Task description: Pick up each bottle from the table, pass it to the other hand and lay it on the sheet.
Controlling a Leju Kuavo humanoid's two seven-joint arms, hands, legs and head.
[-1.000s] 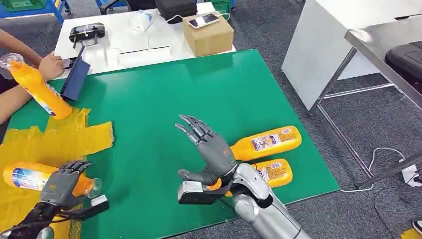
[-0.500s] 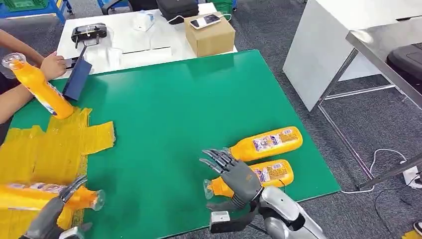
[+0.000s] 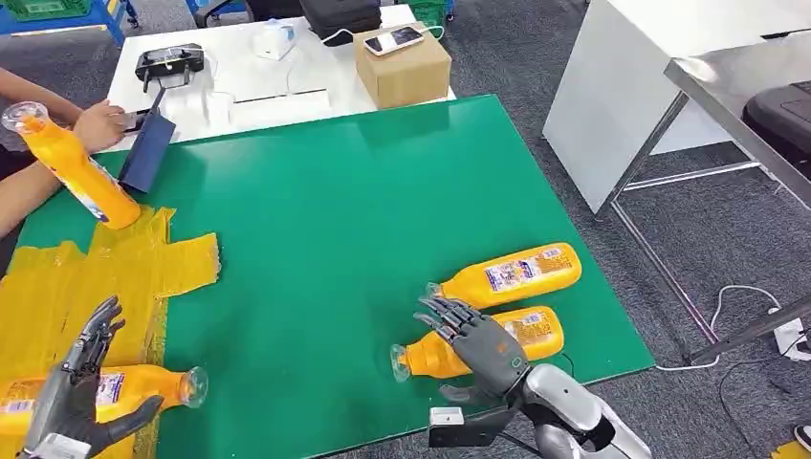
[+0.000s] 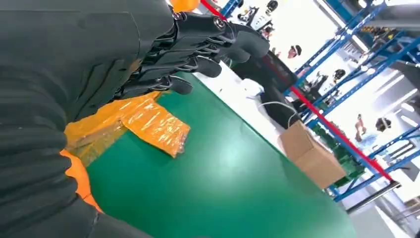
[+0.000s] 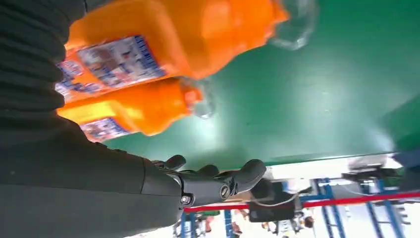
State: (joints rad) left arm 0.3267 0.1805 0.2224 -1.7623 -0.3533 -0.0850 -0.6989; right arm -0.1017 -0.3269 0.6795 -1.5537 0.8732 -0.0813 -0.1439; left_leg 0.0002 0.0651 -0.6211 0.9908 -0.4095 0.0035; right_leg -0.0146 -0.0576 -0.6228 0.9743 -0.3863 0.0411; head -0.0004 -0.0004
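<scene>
Two orange bottles lie side by side at the green mat's [image 3: 335,210] right front: a far bottle [image 3: 512,273] and a near bottle [image 3: 526,333]. My right hand [image 3: 478,342] hovers over the near bottle's neck end, fingers spread and holding nothing. The right wrist view has both bottles [image 5: 163,44] [image 5: 138,106] just beyond the fingers [image 5: 218,183]. A third bottle [image 3: 120,387] lies on the yellow sheet [image 3: 115,268] at front left. My left hand [image 3: 72,392] is over its body with fingers [image 4: 208,39] apart, not gripping.
By a person's arm [image 3: 38,182] at the far left, another orange bottle [image 3: 72,167] stands on the sheet's back edge. Behind the mat, a white table [image 3: 268,76] carries a cardboard box [image 3: 402,62] and small devices. A metal table frame [image 3: 689,143] stands to the right.
My left hand rose from its bottle, which still lies on the sheet. My right hand dropped from mid-mat to the near bottle at right.
</scene>
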